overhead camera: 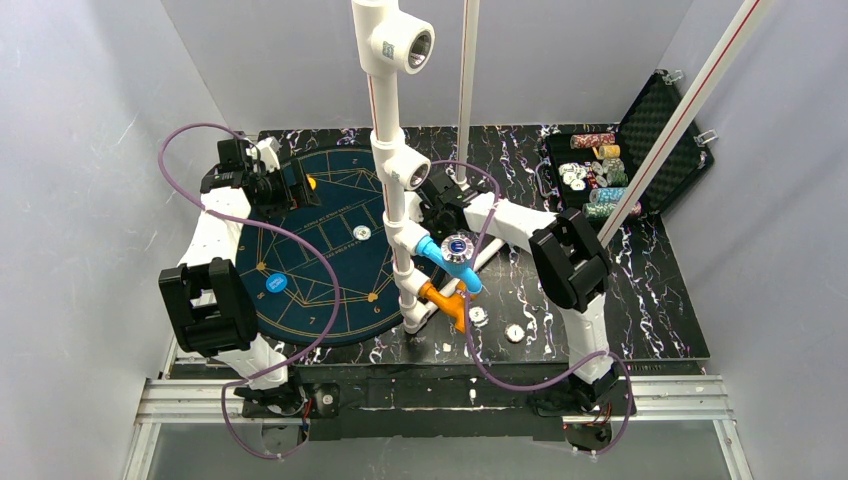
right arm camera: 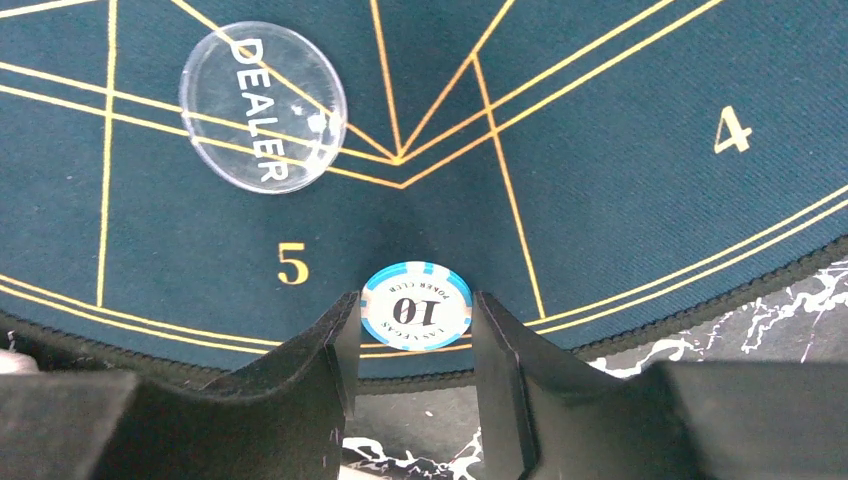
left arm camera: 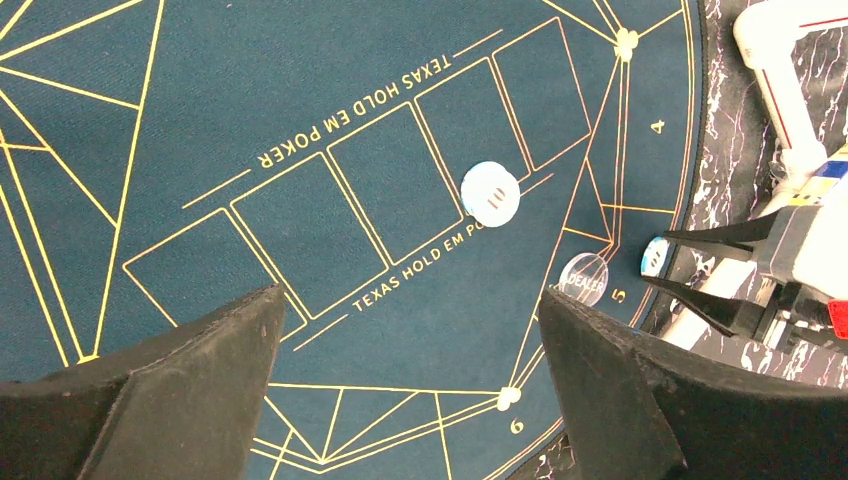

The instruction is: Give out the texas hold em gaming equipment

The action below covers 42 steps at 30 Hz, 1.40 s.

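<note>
We record a black table [overhead camera: 660, 300] with white marble veining, enclosed by pale grey walls [overhead camera: 90, 150]. A round dark-blue felt mat [overhead camera: 330, 190] with gold lines lies on the table's left half. It is printed "TEXAS HOLD EM POKER" and carries the seat numbers 4, 5 and 6. At the far right stands an open black case [overhead camera: 648, 115], its lid tilted back. A white pipe frame [overhead camera: 385, 110] rises near the table's centre, with a blue fitting [overhead camera: 435, 250] and an orange fitting [overhead camera: 445, 300] near its foot. An aluminium rail [overhead camera: 680, 395] runs along the near edge.

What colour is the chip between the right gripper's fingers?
The chip is light blue and white, clearest in the right wrist view.
</note>
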Each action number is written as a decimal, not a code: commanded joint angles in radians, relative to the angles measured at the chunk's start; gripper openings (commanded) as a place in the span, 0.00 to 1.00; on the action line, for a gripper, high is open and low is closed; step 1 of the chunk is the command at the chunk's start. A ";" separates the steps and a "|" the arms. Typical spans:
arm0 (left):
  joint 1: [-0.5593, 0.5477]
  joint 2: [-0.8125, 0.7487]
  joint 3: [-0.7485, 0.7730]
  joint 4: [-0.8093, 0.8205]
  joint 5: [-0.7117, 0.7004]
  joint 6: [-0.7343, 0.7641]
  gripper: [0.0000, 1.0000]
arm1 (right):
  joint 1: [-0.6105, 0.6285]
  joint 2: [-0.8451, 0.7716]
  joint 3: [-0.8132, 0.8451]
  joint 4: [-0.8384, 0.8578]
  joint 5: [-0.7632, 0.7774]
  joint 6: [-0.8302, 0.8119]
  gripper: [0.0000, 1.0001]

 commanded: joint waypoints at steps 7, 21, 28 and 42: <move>0.004 0.005 -0.002 -0.010 0.017 0.039 0.98 | -0.001 -0.004 0.046 0.042 0.030 0.009 0.70; -0.246 0.181 0.123 -0.096 -0.198 0.431 0.91 | -0.044 -0.187 -0.045 0.000 0.024 -0.031 0.98; -0.348 0.309 0.209 -0.101 -0.223 0.499 0.73 | -0.126 -0.278 -0.163 0.031 -0.049 -0.046 0.98; -0.459 0.403 0.213 -0.121 -0.271 0.526 0.61 | -0.166 -0.300 -0.247 0.089 -0.085 -0.046 0.98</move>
